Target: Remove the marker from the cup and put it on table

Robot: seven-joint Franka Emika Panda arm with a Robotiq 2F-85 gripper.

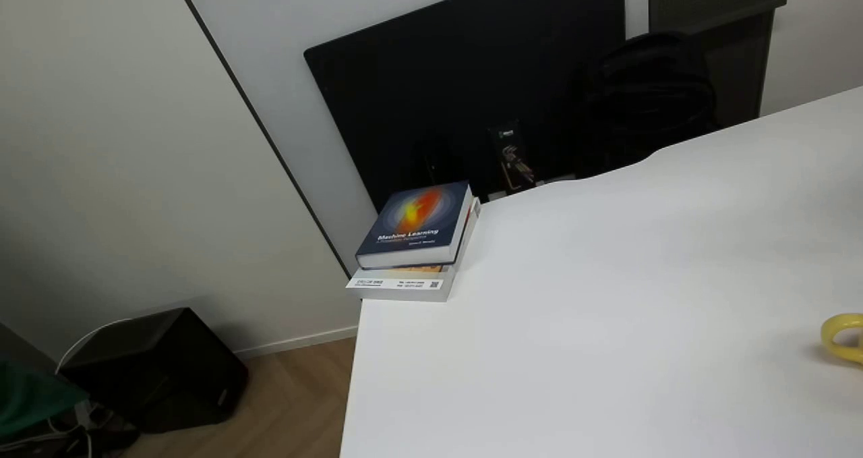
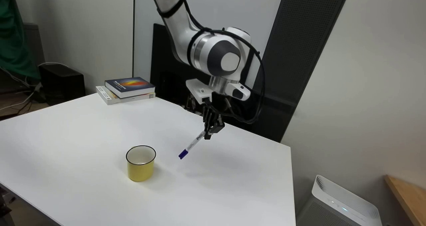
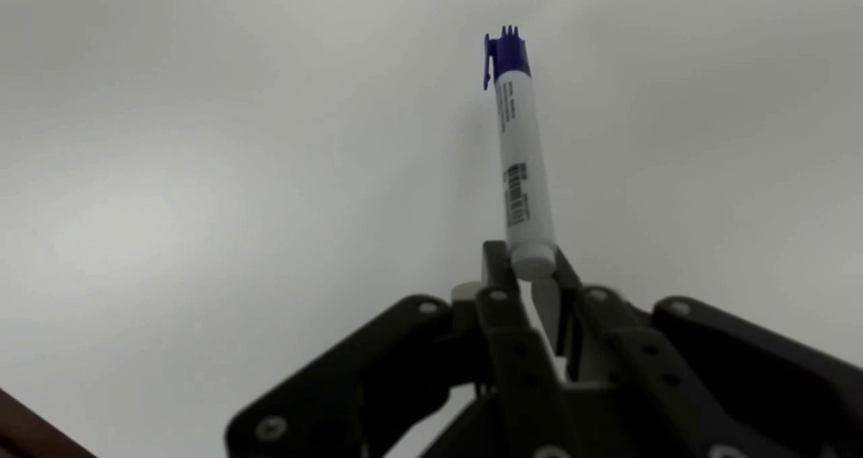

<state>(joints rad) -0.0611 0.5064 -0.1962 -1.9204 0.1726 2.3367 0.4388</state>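
A white marker with a dark blue cap (image 2: 194, 142) is held tilted, cap end lower, in an exterior view. It also shows in the wrist view (image 3: 526, 154), cap pointing away from the gripper. My gripper (image 2: 208, 135) is shut on the marker's white rear end; the wrist view shows the fingers (image 3: 530, 255) on both sides of it. The cap end looks a little above the white table (image 2: 233, 192), though the gap is hard to judge. The yellow cup (image 2: 140, 171) stands upright on the table, apart from the marker; its handle (image 1: 836, 340) shows at an exterior view's edge.
Two stacked books (image 1: 418, 225) lie at the table's far corner and show in both exterior views (image 2: 129, 88). A black panel (image 1: 472, 73) and a dark backpack (image 1: 654, 94) stand behind the table. A white appliance (image 2: 342, 199) stands beyond one table edge.
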